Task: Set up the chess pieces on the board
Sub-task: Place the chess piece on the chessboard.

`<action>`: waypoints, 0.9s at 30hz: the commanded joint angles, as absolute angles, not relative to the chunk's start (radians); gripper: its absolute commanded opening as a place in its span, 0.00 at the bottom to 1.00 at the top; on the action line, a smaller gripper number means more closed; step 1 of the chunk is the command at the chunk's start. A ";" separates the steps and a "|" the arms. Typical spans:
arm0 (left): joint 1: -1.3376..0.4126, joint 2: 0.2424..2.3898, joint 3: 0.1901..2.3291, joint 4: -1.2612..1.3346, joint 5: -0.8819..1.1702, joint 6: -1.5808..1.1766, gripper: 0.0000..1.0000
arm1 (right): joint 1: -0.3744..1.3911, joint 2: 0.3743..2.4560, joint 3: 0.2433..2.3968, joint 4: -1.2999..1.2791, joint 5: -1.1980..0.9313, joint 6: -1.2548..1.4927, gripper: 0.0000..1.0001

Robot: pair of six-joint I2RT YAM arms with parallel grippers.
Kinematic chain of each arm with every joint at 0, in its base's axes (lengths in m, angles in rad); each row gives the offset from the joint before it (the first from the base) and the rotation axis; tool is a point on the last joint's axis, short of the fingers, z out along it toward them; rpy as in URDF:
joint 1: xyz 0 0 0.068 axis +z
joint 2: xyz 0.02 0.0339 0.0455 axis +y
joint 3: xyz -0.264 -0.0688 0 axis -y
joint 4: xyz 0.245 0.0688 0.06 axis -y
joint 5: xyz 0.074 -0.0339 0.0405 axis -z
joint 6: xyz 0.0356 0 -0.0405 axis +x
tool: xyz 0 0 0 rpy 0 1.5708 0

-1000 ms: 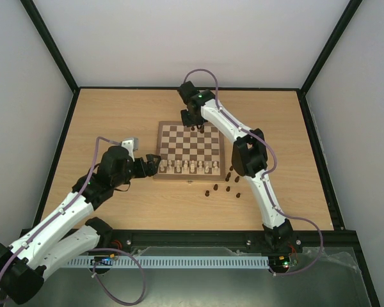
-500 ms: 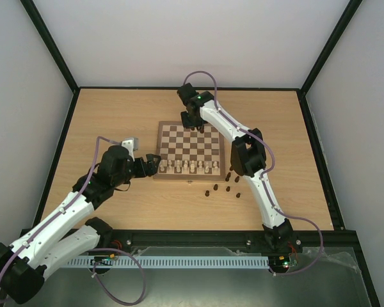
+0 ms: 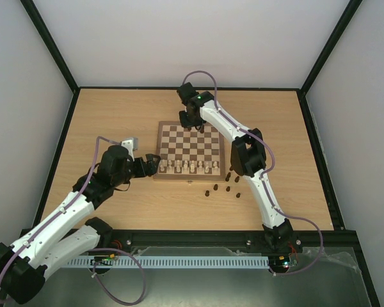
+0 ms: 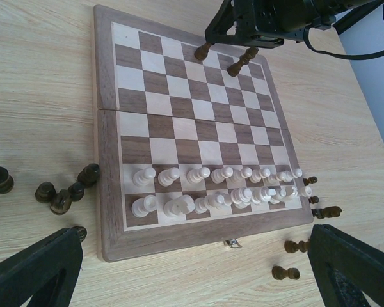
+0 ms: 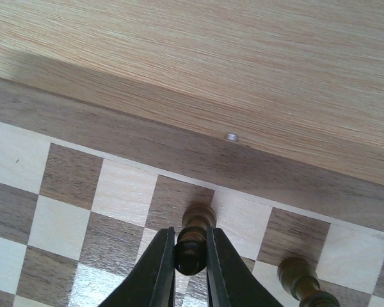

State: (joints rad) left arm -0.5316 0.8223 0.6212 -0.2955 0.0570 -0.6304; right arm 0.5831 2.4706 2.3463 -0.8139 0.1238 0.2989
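The board [image 3: 189,146] lies mid-table, with pale chess pieces [image 3: 189,166] in two rows along its near edge. My right gripper [image 5: 191,256] is shut on a dark piece [image 5: 193,243] over the far row, straddling a dark and a pale square. A second dark piece [image 5: 299,276] stands just to its right. The same two dark pieces [image 4: 203,51] show in the left wrist view under the right gripper [image 4: 262,25]. My left gripper [image 4: 198,275] hangs open and empty off the board's near left corner [image 3: 155,164].
Loose dark pieces lie on the table right of the board [image 3: 227,185]. In the left wrist view more dark pieces [image 4: 57,192] lie beside the board's left border [image 4: 109,192], and others [image 4: 294,246] near the clasp side. Walls enclose the table.
The right gripper's jaws have closed onto the dark piece, and that arm has edged slightly left along the board's far edge. The left arm has not moved.
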 commanded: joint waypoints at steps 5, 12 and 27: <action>-0.520 0.831 0.610 -0.255 0.077 -0.616 1.00 | 0.587 2.478 2.376 -0.816 0.078 0.297 0.10; -0.517 0.832 0.610 -0.253 0.080 -0.616 0.99 | 0.589 2.485 2.375 -0.816 0.069 0.293 0.10; -0.512 0.838 0.613 -0.250 0.087 -0.616 0.99 | 0.590 2.480 2.376 -0.822 0.075 0.290 0.27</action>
State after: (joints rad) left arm -0.5201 0.8341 0.6212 -0.2726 0.0784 -0.6304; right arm 0.5842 2.4706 2.3466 -0.8043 0.0784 0.2958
